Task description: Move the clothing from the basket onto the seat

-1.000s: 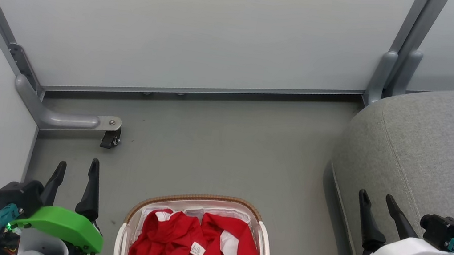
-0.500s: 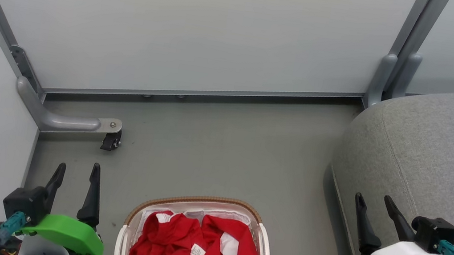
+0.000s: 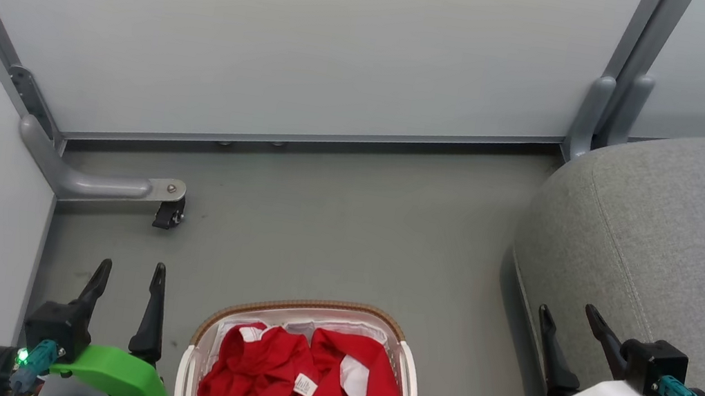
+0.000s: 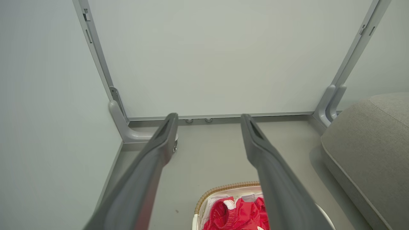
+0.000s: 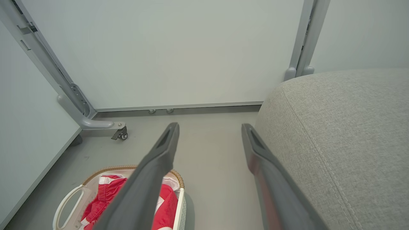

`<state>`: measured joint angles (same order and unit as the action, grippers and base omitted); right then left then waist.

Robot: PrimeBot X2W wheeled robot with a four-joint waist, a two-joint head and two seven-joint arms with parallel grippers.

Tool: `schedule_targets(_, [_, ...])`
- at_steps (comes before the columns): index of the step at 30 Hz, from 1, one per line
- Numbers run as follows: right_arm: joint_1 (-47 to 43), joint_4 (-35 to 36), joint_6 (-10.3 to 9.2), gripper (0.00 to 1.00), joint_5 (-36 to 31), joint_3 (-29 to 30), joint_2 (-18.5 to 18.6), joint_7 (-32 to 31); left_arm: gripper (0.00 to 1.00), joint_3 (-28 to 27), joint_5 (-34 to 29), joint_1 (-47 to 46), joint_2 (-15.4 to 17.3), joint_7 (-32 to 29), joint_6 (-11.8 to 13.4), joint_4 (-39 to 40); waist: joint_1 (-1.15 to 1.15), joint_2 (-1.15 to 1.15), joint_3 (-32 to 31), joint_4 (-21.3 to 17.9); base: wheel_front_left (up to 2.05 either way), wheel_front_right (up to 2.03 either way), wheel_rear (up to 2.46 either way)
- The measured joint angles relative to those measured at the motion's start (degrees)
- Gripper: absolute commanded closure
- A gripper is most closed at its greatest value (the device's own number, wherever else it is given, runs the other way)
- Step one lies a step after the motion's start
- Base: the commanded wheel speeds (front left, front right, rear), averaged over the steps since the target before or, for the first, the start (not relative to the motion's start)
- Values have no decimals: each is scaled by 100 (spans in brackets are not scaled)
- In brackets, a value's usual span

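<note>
Reach not yet begun. Red sports clothing with white trim (image 3: 298,375) lies heaped in the oval white plastic basket with brown woven rim (image 3: 302,304), at 6 o'clock. Our left gripper (image 3: 133,265) at 7 and right gripper (image 3: 566,309) at 4 hover, jaws spread, empty. Next, we judge: dip, pinch, carry to the large grey fabric seat (image 3: 683,226) at 3. Head view gives a white tag (image 3: 307,387); right wrist view, the basket's loop handle (image 5: 64,203).

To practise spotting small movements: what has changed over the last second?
Both the left gripper and right gripper drifted slightly inward toward the basket and lower in the head view, jaws open, nothing held. The clothing lies unmoved.
</note>
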<state>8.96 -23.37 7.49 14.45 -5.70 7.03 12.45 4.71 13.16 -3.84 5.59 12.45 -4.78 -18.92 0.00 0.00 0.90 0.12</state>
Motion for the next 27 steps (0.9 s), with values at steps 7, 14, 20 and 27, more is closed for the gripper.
schedule_targets(7, [322, 199, 1, 0, -218, -4, 19, 74, 0, -52, -111, -305, -202, 81, -70, -336, 0, 0, 391, -52, 0, 0, 0])
schedule_targets(14, [795, 543, 1, 0, -427, -71, 49, 156, 0, 274, -359, -912, -266, 167, -155, -678, 0, 0, 1062, -144, 0, 0, 0])
schedule_targets(20, [1218, 839, 2, 0, -690, -282, 73, 221, 0, 590, -398, -1500, -278, 224, -186, -1237, 0, 0, 1719, -276, 0, 0, 0])
schedule_targets(27, [1570, 1063, 3, 0, -955, -499, 88, 254, 0, 882, -666, -2189, -286, 269, -210, -2297, 0, 0, 2537, -488, 0, 0, 0])
